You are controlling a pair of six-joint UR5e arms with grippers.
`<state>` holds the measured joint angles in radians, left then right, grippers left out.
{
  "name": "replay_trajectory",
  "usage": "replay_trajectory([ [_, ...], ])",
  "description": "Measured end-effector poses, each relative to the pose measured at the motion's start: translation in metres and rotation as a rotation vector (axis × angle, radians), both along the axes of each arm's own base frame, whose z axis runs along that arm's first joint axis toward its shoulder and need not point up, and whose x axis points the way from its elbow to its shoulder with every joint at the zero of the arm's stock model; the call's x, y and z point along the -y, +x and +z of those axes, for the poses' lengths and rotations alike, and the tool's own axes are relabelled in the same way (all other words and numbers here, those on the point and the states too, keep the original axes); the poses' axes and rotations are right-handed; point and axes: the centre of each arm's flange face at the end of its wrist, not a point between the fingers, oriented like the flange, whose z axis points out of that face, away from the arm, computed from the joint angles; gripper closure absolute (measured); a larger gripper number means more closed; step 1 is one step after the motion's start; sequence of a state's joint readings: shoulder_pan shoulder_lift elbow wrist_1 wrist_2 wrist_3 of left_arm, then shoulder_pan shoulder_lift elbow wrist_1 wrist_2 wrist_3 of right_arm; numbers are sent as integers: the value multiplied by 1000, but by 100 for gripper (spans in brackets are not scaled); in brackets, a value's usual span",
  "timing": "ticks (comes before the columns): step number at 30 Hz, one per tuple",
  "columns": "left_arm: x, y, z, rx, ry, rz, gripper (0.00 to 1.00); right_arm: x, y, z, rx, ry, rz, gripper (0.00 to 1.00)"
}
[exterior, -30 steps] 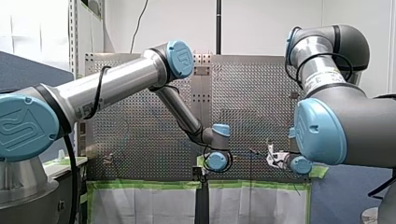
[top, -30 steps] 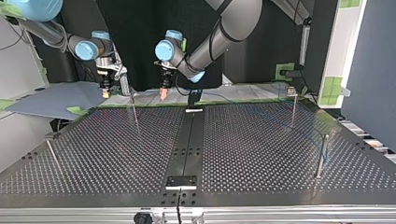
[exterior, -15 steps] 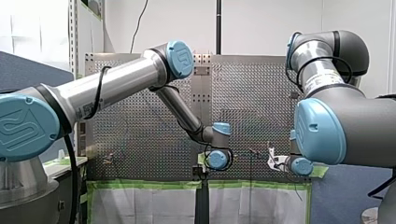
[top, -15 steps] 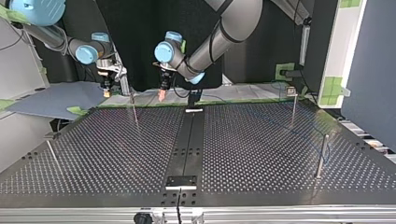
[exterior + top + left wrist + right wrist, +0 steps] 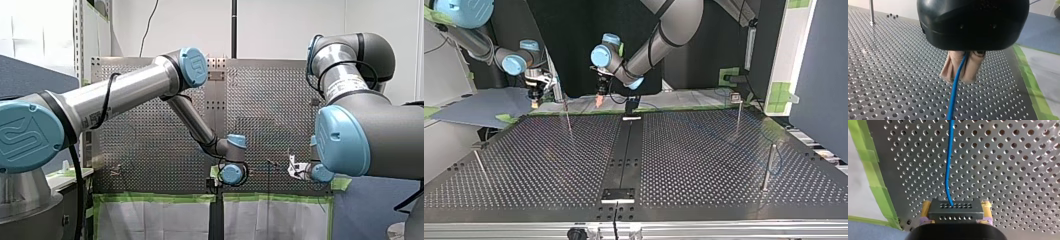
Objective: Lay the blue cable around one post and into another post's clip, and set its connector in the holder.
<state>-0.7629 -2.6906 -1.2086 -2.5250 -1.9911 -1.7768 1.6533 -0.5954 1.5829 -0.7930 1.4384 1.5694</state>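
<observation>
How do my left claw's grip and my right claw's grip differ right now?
My left claw is shut on the blue cable itself, which runs out between its fingers. My right claw is shut on the black connector at the cable's end. The left claw has beige pads, the right claw yellow pads. Both are shut, over the perforated table.

right tool (image 5: 956, 206) clamping connector (image 5: 955, 214), blue cable (image 5: 949, 165)
</observation>
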Motion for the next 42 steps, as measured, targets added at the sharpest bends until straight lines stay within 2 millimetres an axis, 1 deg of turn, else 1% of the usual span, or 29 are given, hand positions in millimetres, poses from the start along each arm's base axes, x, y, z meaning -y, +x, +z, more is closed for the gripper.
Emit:
replay_trajectory([
  [7,-1,4,2,9,4,4,88,8,0,5,3,-3,-9,96],
  [18,-6,18,5,33,-2,22,88,19,0,12,14,-34,-13,96],
  [26,-7,33,16,59,-17,53,88,25,-2,15,30,-51,-29,96],
  [32,-9,42,21,70,-22,70,88,31,-7,15,50,-69,-57,96],
  [34,-11,45,21,72,-21,76,88,33,-10,13,53,-69,-67,96],
  [35,-12,47,21,73,-20,79,90,33,-11,11,53,-67,-70,96],
  [37,-14,49,19,72,-14,84,90,35,-13,4,51,-54,-76,96],
  [42,-18,54,1,51,35,97,90,38,-18,-20,35,-3,-85,96],
])
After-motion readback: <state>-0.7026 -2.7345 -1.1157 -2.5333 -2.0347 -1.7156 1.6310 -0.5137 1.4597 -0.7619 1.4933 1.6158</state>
